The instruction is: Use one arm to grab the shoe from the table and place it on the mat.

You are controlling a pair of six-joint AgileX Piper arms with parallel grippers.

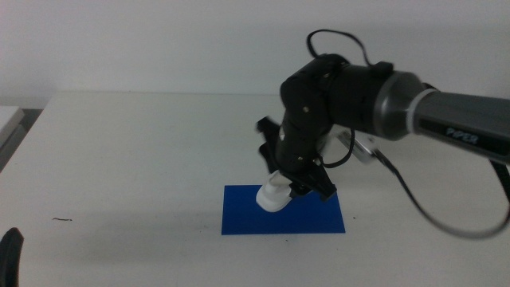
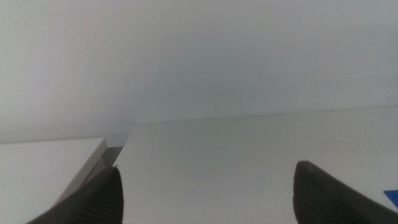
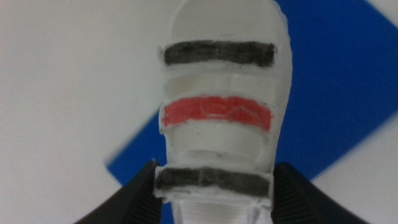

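Two arms at one white worktop [image 1: 135, 159], plain and matte, filling most of the middle view. On it, toward the near edge, one deep-blue mat [image 1: 311, 222], flat, a thin rectangle; everything below placed against that mat.

Reaching in over the mat's far side: right arm [image 1: 374, 100], dark grey and black, lettered "PiPER" on its long section, black cable looping above and trailing down past the mat's right end. Bent sharply down at the wrist, right hand [image 1: 296, 185] low over the mat's upper middle.

Clamped between that hand's two dark jaws: small white shoe [image 3: 221, 106], gripped at one end (heel or toe, cannot tell), the other end pointing down toward the mat. Three bands across it in the right wrist view, black, red, black, with blue mat [image 3: 348, 93] behind most of it and a mat corner beside white worktop [image 3: 62, 81]. Lower end of the shoe [image 1: 273, 198] at or just above the mat's surface near its far-left part; contact not clear from the middle view.

Well left of the mat, at the worktop's near-left corner: left hand [image 1: 11, 253], only a dark sliver showing. Left hand [image 2: 205, 199] in its own wrist view with jaws wide apart, nothing between them, bare worktop [image 2: 236, 155] ahead.

Between that hand and the mat, one small dark mark [image 1: 62, 219] on the worktop.
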